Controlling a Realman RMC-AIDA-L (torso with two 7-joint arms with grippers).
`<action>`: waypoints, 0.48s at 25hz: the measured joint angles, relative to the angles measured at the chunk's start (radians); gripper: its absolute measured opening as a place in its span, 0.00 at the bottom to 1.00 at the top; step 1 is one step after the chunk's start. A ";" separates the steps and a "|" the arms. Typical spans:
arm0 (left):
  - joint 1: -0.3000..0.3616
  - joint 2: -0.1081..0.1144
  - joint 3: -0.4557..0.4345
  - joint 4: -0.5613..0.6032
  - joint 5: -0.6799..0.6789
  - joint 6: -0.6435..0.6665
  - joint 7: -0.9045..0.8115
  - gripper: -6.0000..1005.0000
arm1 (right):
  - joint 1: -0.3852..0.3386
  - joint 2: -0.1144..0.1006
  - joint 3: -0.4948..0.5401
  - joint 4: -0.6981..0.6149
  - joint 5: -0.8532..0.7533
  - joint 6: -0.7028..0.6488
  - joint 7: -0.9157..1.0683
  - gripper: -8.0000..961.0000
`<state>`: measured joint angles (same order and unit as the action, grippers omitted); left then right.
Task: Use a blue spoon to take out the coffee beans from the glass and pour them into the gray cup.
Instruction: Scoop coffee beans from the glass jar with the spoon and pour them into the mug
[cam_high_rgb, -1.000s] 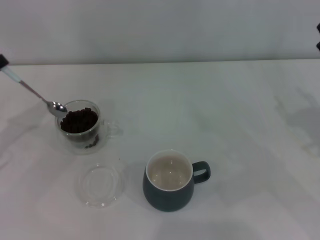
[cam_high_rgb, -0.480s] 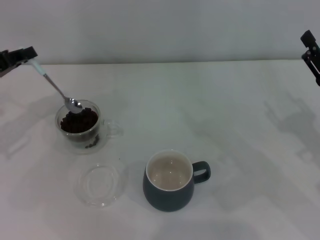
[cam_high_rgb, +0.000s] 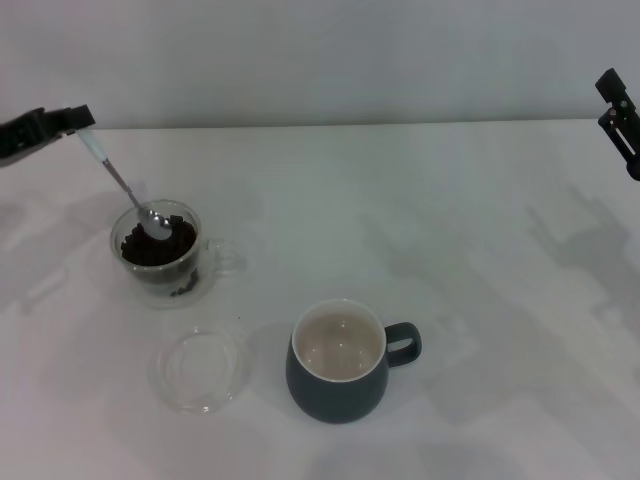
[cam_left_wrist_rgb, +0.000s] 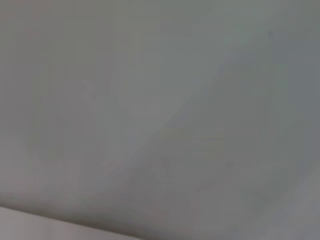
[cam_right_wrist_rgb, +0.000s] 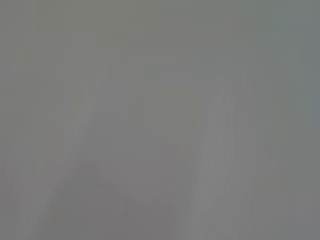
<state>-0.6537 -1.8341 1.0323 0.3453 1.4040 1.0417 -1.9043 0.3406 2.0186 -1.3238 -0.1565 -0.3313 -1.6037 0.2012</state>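
The left claw (cam_high_rgb: 78, 120) is hanging at the head view's far left edge, pinching the pale handle of the blue spoon (cam_high_rgb: 125, 185), which is slanting down so its metal bowl is just above the coffee beans (cam_high_rgb: 158, 243) inside the glass (cam_high_rgb: 160, 252). The gray cup (cam_high_rgb: 338, 362) is standing on the bench (cam_high_rgb: 450, 230), well apart to the right, beside a clear round dish (cam_high_rgb: 200, 368). The right claw (cam_high_rgb: 622, 120) is showing at the far right edge; it is spread.

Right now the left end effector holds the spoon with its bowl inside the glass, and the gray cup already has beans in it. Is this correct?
Not quite: the head view shows the cup empty, its cream inside bare. The rest holds: the left end effector holds the spoon, its bowl inside the glass.
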 joint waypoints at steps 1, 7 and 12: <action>0.000 -0.002 0.000 0.000 0.005 -0.005 0.000 0.14 | 0.000 0.000 0.000 0.000 0.000 0.000 0.000 0.74; 0.012 -0.012 0.000 -0.005 0.026 -0.035 0.000 0.14 | 0.006 0.000 0.000 -0.001 0.001 0.005 0.001 0.74; 0.039 -0.033 -0.011 -0.003 0.022 -0.046 0.001 0.14 | 0.007 0.001 0.000 -0.001 0.001 0.007 0.008 0.74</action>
<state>-0.6151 -1.8673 1.0214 0.3424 1.4264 0.9960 -1.9037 0.3477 2.0200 -1.3238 -0.1579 -0.3298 -1.5962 0.2094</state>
